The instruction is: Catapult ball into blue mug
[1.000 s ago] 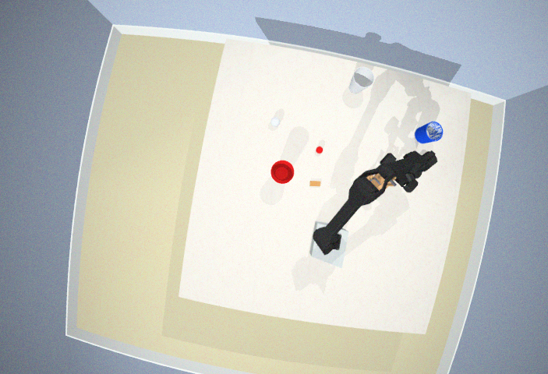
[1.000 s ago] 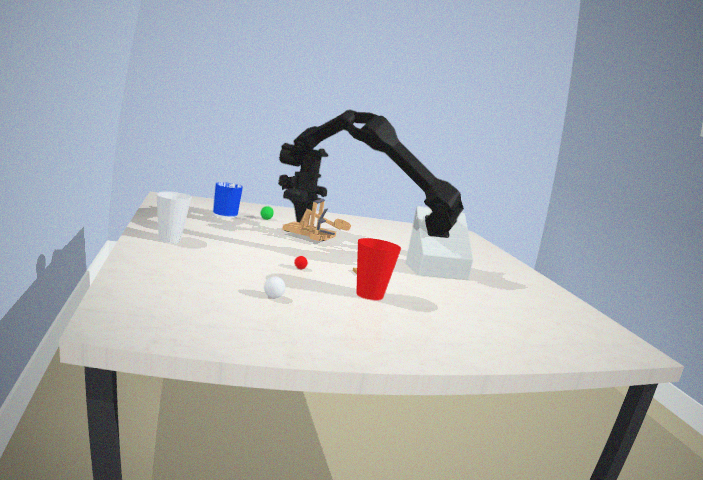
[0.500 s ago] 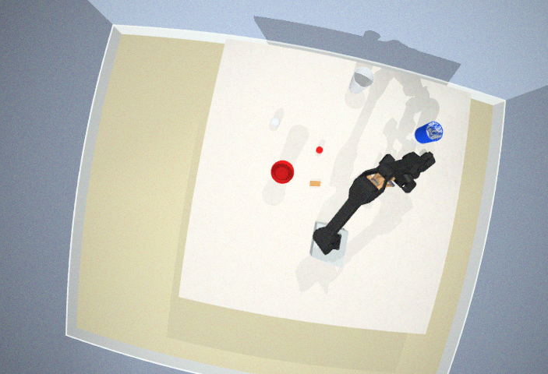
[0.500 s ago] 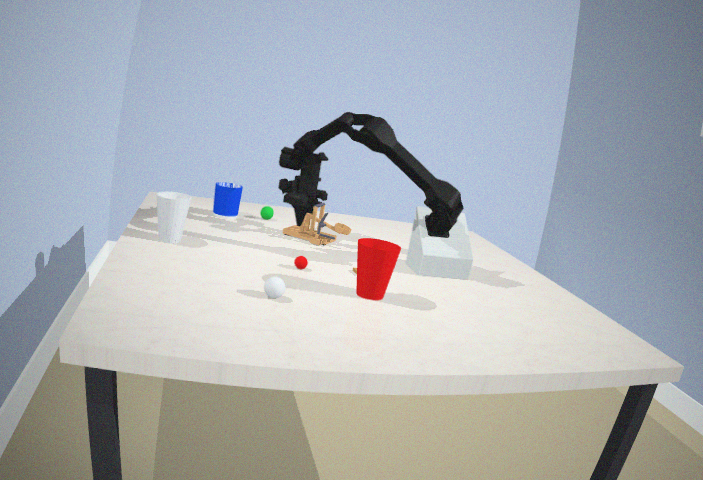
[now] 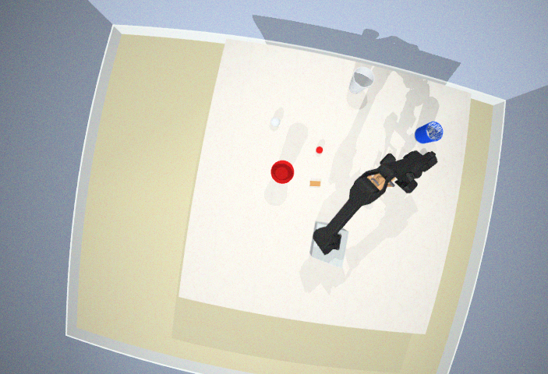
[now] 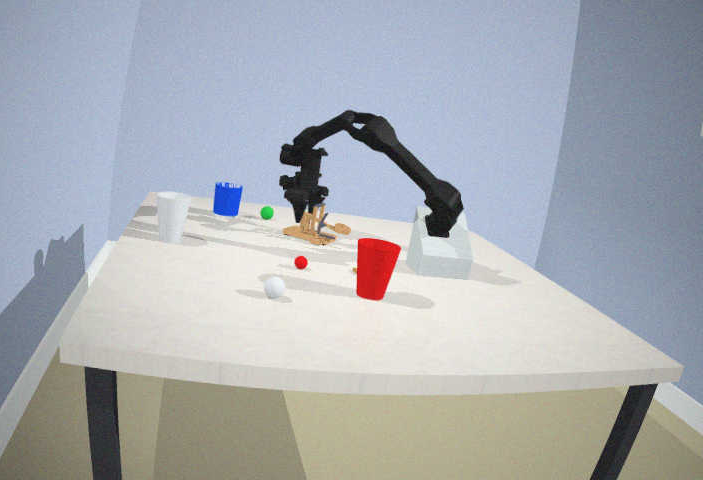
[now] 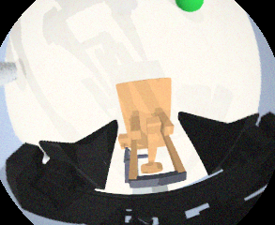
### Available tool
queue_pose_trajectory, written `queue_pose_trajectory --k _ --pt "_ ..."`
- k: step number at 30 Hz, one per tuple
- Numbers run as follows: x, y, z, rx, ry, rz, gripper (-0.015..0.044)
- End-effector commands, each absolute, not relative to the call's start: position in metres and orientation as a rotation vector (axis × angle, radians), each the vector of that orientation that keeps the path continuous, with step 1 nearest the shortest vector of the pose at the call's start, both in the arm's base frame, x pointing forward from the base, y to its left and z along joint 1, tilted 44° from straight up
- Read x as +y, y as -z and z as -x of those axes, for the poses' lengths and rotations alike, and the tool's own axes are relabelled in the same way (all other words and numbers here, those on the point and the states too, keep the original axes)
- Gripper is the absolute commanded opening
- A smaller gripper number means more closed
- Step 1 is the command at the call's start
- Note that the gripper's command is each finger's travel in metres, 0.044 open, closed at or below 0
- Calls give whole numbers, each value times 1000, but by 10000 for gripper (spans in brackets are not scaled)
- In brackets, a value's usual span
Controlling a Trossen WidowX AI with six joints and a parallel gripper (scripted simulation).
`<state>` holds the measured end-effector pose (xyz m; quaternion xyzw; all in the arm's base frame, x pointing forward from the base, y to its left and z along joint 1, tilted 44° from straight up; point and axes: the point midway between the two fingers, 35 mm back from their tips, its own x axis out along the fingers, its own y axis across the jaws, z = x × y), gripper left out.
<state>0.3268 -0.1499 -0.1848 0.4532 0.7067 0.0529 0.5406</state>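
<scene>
The wooden catapult (image 5: 378, 180) (image 6: 310, 236) (image 7: 144, 94) sits upright on the table, its spoon cup (image 6: 341, 228) (image 7: 151, 167) empty and on the robot base's side. My gripper (image 6: 307, 215) (image 7: 148, 119) is open, with one finger on each side of the catapult's frame and gaps beside it. The blue mug (image 5: 422, 134) (image 6: 226, 200) stands upright beyond the gripper. A green ball (image 6: 267, 212) (image 7: 190, 4) lies between mug and catapult. A red ball (image 5: 319, 149) (image 6: 301, 262) and a white ball (image 5: 275, 121) (image 6: 274, 287) lie on the other side. The arm hides the fingertips in the top view.
A red cup (image 5: 282, 171) (image 6: 375, 270) stands near a small orange block (image 5: 315, 183) (image 6: 354, 270). A white cup (image 5: 356, 84) (image 6: 171, 219) stands near the table's edge, also seen in the wrist view (image 7: 1, 75). The arm's pale base block (image 5: 327, 259) (image 6: 441, 261) is to the right of the catapult in the exterior view.
</scene>
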Motion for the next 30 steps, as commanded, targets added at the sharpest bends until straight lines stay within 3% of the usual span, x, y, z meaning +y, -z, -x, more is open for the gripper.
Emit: queue_pose_trajectory --k 1,11,19,24,30 --pt "-197 142 -328 1655 -111 -1067 440" --pt "-203 136 -327 1652 -107 -1076 440" --pt "-243 91 -322 1630 -95 -1064 440" --pt "-185 76 -359 1626 -151 -983 309" --pt "-113 35 -393 1585 -239 -863 300"
